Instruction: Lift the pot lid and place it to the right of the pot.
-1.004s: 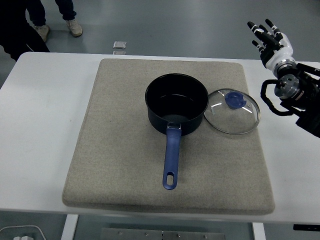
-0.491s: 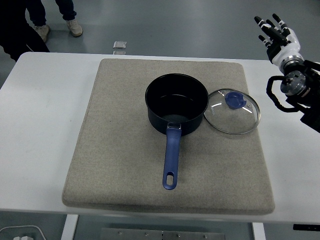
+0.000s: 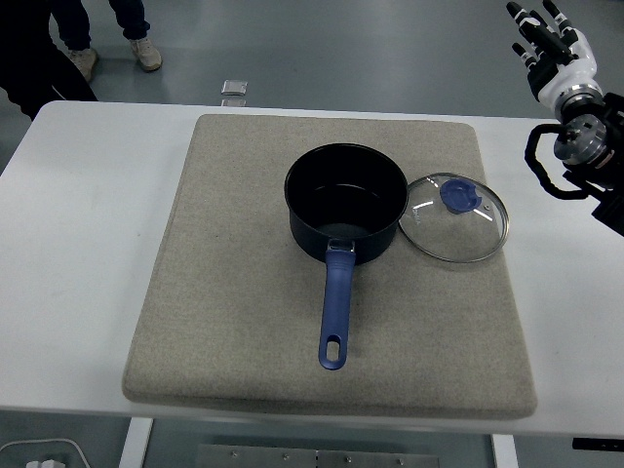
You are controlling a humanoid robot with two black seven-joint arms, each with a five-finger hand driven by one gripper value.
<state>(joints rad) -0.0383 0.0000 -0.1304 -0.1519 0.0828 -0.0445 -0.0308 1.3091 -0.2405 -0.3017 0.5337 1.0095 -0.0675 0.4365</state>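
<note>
A dark blue pot with a long blue handle stands open on the grey mat. The glass lid with its blue knob lies flat on the mat just right of the pot, its rim touching the pot's side. My right hand is raised at the top right corner, well above and right of the lid, fingers spread and empty. My left arm is out of view.
The white table extends left and right of the mat. A small grey object lies on the floor beyond the far edge. A person's legs and shoes stand at the top left.
My right hand has moved up and to the right, away from the lid, towards the picture's corner. The pot and lid have stayed put.
</note>
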